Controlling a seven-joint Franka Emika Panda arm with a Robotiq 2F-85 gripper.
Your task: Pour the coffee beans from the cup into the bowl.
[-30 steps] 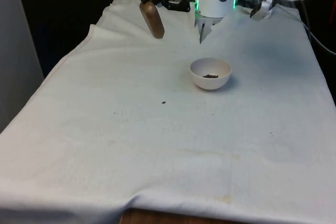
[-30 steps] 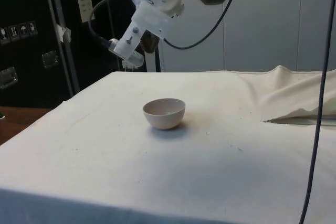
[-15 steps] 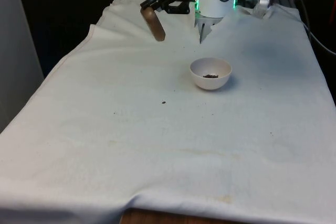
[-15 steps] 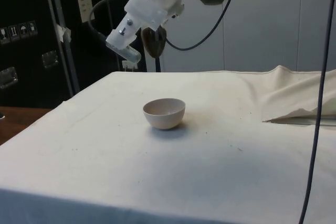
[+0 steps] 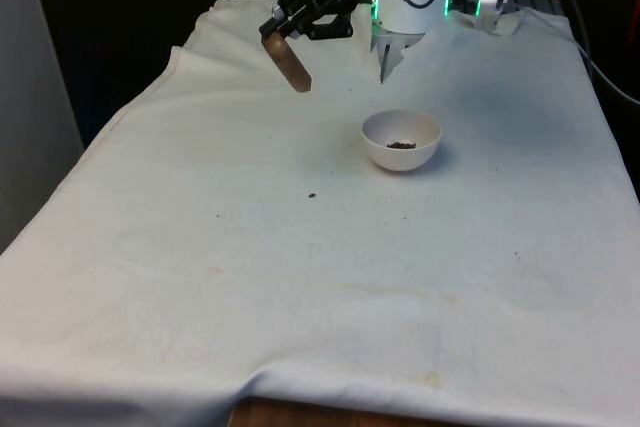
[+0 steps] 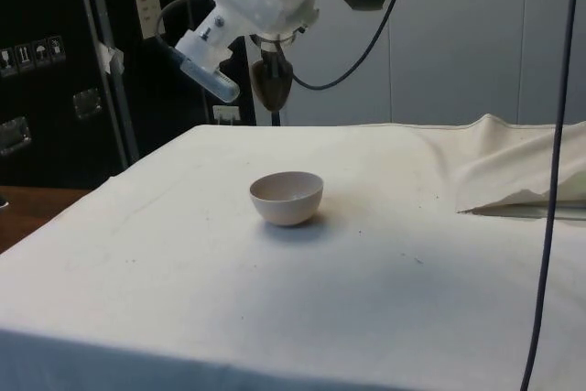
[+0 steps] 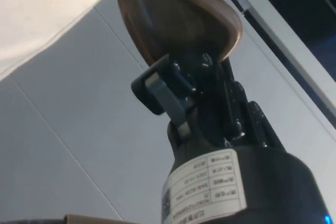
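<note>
Gripper (image 5: pixel 283 29) is clamped on the brown cup (image 5: pixel 289 60), held high above the cloth (image 5: pixel 300 277), well apart from the white bowl (image 5: pixel 401 140) right of centre in the front view. Beans (image 5: pixel 401 144) already lie in the bowl, so I judge pouring done; next I'd right the cup and set it down.

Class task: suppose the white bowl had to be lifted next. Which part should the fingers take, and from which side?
Take the bowl by its rim, coming straight down from above. It stands upright and open on the cloth, its outside curves in towards a narrow base, and only a few coffee beans lie at the bottom, so one finger can probably go inside.
</note>
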